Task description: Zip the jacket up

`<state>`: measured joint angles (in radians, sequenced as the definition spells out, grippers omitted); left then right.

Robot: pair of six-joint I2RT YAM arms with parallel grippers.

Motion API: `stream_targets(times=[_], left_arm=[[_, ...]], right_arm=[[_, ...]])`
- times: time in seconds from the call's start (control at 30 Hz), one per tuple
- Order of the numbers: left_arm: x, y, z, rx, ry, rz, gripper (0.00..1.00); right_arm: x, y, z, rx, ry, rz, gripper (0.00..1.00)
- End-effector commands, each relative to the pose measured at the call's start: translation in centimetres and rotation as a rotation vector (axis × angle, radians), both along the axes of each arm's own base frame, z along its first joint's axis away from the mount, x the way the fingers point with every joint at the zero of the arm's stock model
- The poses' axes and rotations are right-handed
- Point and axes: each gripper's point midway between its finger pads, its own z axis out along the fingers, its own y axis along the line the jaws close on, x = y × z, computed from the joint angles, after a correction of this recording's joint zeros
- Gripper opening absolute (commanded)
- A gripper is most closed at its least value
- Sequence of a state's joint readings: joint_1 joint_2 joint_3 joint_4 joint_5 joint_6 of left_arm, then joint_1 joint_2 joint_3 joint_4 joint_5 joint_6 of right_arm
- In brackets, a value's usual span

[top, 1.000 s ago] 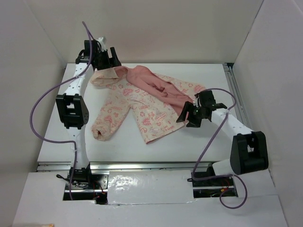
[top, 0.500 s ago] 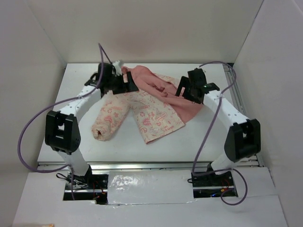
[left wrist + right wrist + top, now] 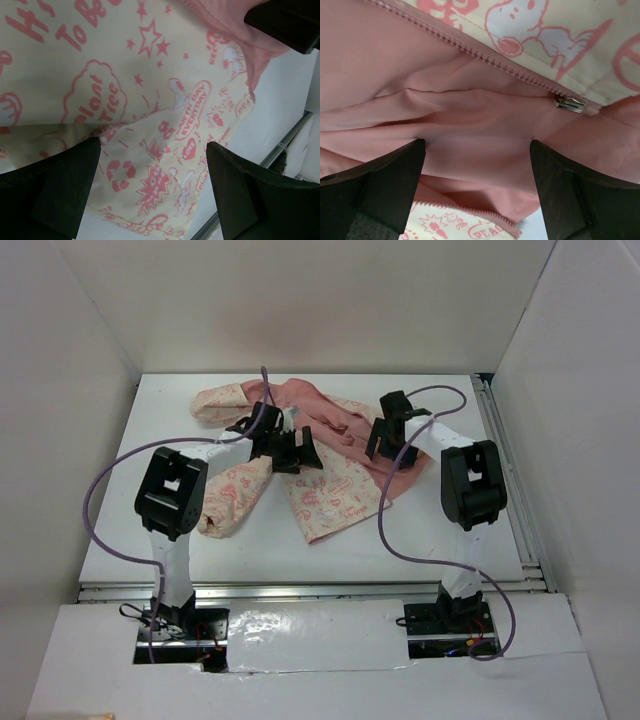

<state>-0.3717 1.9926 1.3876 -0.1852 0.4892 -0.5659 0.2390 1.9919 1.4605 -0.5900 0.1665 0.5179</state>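
Note:
The jacket (image 3: pixel 320 475) lies spread on the white table, cream with pink print, its salmon lining (image 3: pixel 335 420) showing at the middle and right. My left gripper (image 3: pixel 297 453) is open over the left front panel (image 3: pixel 150 150), holding nothing. My right gripper (image 3: pixel 385 443) is open over the pink lining (image 3: pixel 470 145), holding nothing. The right wrist view shows a line of pink zipper teeth (image 3: pixel 470 47) with the metal slider (image 3: pixel 570 104) at its end, and a second zipper edge (image 3: pixel 485 217) below. The hood (image 3: pixel 225 400) lies at the back left.
White walls stand close on the left, back and right of the table (image 3: pixel 440 530). A metal rail (image 3: pixel 500 455) runs along the table's right edge. Purple cables (image 3: pixel 100 490) loop from both arms. The left sleeve (image 3: pixel 230 500) reaches toward the front.
Both arms swung inward over the jacket. The left gripper moved from the hood at the back left to the jacket's middle. The right gripper moved toward the back and down onto the lining. The hood now lies flat.

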Motion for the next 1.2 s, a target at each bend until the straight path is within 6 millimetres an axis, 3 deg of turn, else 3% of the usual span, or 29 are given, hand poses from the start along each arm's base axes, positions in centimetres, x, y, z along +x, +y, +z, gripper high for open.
stream_targets(times=[0.0, 0.1, 0.17, 0.23, 0.27, 0.33, 0.37, 0.43, 0.47, 0.6, 0.73, 0.8, 0.9, 1.0, 1.03, 1.1, 1.13, 1.17], left_arm=[[1.3, -1.0, 0.5, -0.039, -0.002, -0.001, 0.99], [1.6, 0.2, -2.2, 0.026, 0.057, 0.044, 0.99], [1.8, 1.7, -3.1, 0.064, 0.088, 0.085, 0.99], [2.7, 3.9, -4.0, 0.116, 0.089, 0.157, 0.99], [2.9, 4.6, -4.2, 0.128, 0.083, 0.174, 0.99], [3.7, 6.7, -4.2, 0.119, 0.076, 0.212, 0.99], [4.1, 7.3, -4.0, 0.114, 0.071, 0.223, 0.99], [5.0, 8.9, -3.8, 0.118, 0.070, 0.248, 0.99], [5.8, 9.3, -3.4, 0.118, 0.053, 0.256, 0.99], [8.1, 11.1, -2.6, 0.146, 0.023, 0.268, 0.99], [8.5, 11.6, -0.1, 0.152, -0.026, 0.275, 0.99], [7.1, 11.3, 2.2, 0.130, -0.055, 0.278, 0.99], [3.9, 10.5, 4.5, 0.124, -0.121, 0.263, 0.99], [-0.3, 9.6, 4.5, 0.137, -0.138, 0.252, 0.99], [-2.2, 9.7, 3.0, 0.152, -0.102, 0.246, 0.99], [-4.1, 8.7, 3.8, 0.137, -0.124, 0.236, 0.99], [-5.7, 8.6, 2.5, 0.147, -0.099, 0.223, 0.99], [-6.4, 8.1, 3.1, 0.132, -0.112, 0.219, 0.99]], right_arm=[[0.3, 0.6, 0.2, 0.058, 0.011, 0.043, 0.91], [-2.0, 1.5, -0.7, 0.083, 0.048, 0.054, 0.90], [-4.6, 2.8, -1.1, 0.110, 0.082, 0.055, 0.90], [-7.2, 4.2, -1.7, 0.140, 0.105, 0.073, 0.89], [-8.4, 5.8, -1.9, 0.145, 0.115, 0.121, 0.89], [-11.4, 7.8, -2.9, 0.172, 0.167, 0.180, 0.88], [-13.2, 10.0, -2.7, 0.187, 0.175, 0.249, 0.88], [-15.8, 11.7, -3.0, 0.203, 0.182, 0.309, 0.88], [-18.0, 13.8, -2.9, 0.239, 0.202, 0.393, 0.88], [-21.3, 17.4, -1.4, 0.279, 0.155, 0.547, 0.88], [-19.8, 18.0, 2.5, 0.258, 0.006, 0.597, 0.88], [-19.1, 18.1, 4.5, 0.263, -0.064, 0.616, 0.88], [-17.9, 16.0, 7.5, 0.187, -0.182, 0.575, 0.89], [-16.5, 12.2, 7.5, 0.083, -0.193, 0.447, 0.90], [-15.7, 10.7, 7.3, 0.074, -0.186, 0.386, 0.90], [-15.3, 9.2, 6.4, 0.045, -0.160, 0.344, 0.90], [-14.8, 8.4, 6.0, 0.028, -0.153, 0.317, 0.90], [-14.0, 7.1, 5.3, 0.002, -0.132, 0.276, 0.90]])
